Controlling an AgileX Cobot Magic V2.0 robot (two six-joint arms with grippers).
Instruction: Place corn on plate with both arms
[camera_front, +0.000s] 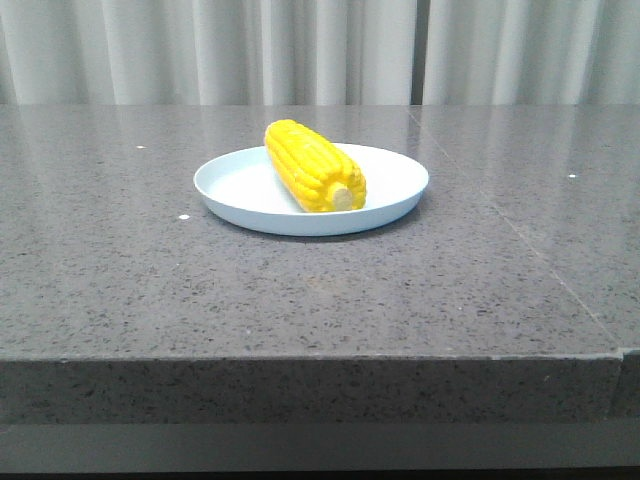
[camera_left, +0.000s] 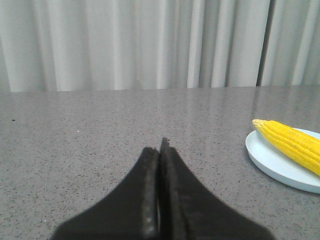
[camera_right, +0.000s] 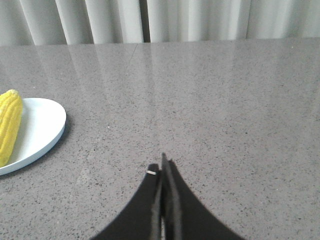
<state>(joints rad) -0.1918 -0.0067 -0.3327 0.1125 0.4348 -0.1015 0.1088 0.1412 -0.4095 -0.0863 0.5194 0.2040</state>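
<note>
The yellow corn (camera_front: 313, 164) lies on the pale blue-white plate (camera_front: 400, 178) in the middle of the table, its pale cut stem end toward me. Neither gripper shows in the front view. My left gripper (camera_left: 160, 150) is shut and empty, low over the table, well to the left of the plate (camera_left: 272, 160) and corn (camera_left: 292, 142). My right gripper (camera_right: 161, 167) is shut and empty, low over the table, well to the right of the plate (camera_right: 42, 125) and corn (camera_right: 9, 122).
The table is grey speckled stone (camera_front: 300, 300) with a front edge near me and a seam line at the right (camera_front: 530, 250). Pale curtains (camera_front: 300, 50) hang behind the table's far edge.
</note>
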